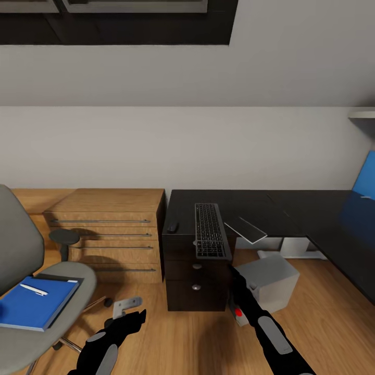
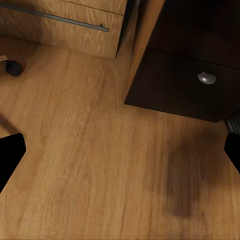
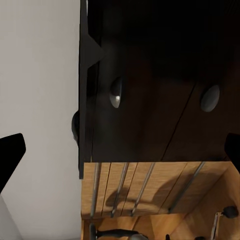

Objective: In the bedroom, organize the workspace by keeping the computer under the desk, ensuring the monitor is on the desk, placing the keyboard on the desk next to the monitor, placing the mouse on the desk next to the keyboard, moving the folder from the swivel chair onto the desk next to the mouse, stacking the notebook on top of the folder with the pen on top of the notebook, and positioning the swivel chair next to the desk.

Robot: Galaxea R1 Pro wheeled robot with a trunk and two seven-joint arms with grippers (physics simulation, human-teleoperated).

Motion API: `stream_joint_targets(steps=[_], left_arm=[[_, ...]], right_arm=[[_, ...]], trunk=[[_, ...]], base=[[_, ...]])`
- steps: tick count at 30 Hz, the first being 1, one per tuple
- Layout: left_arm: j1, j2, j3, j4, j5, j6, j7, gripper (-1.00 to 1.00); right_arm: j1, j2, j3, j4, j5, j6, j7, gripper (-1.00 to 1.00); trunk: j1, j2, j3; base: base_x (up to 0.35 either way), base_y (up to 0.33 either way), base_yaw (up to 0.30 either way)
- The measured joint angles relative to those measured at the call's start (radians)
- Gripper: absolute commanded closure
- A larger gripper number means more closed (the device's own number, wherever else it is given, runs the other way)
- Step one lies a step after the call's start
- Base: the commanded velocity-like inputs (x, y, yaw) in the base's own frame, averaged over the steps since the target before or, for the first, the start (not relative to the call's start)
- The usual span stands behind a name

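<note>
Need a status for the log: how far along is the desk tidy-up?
Done: keyboard and mouse lie on the desk, the mouse just beside the keyboard; the computer sits under it. In hand: nothing; both grippers hang empty, jaws open. Left: folder and pen are on the chair, which stands away from the desk. Monitor placement can't be judged.

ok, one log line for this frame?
keyboard on desk, overhanging edge | mouse on desk | pen on notebook on swivel chair | both pincers open, empty

Home office nook: black desk w/ keyboard, swivel chair, wood drawers.
</note>
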Motion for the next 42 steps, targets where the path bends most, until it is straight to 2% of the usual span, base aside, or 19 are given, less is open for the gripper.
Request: stream_joint_targets(steps=[23,28,32,35,42], left_arm=[[0.0,0.0,0.0,0.0,0.0,0.002,0.001,-1.0],[0.0,-0.026,-0.002,0.004,-0.001,0.0,0.002,-1.0],[0.0,-0.026,-0.003,0.005,-0.001,0.0,0.002,-1.0],[0.0,-0.015,-0.005,0.006,-0.001,0.0,0.001,-1.0],[0.0,-0.01,-0.007,0.006,-0.001,-0.001,0.002,-1.0]], right_arm=[[0.0,0.0,-0.004,-0.002,-0.004,0.004,0.008,-1.0],[-0.001,0.007,-0.004,-0.008,0.009,0.004,0.011,-1.0],[-0.001,0.006,-0.004,-0.008,0.009,0.004,0.012,-1.0],[-0.001,-0.008,-0.003,-0.008,0.008,0.004,0.012,-1.0],[-0.001,-0.015,-0.003,-0.008,0.007,0.007,0.013,-1.0]], trunk=[[0.0,0.0,0.0],[0.0,0.0,0.0],[0.0,0.0,0.0],[0.0,0.0,0.0],[0.0,0.0,0.0]], base=[[0.0,0.0,0.0],[0.0,0.0,0.0],[0.0,0.0,0.0],[0.0,0.0,0.0],[0.088,0.019,0.0]])
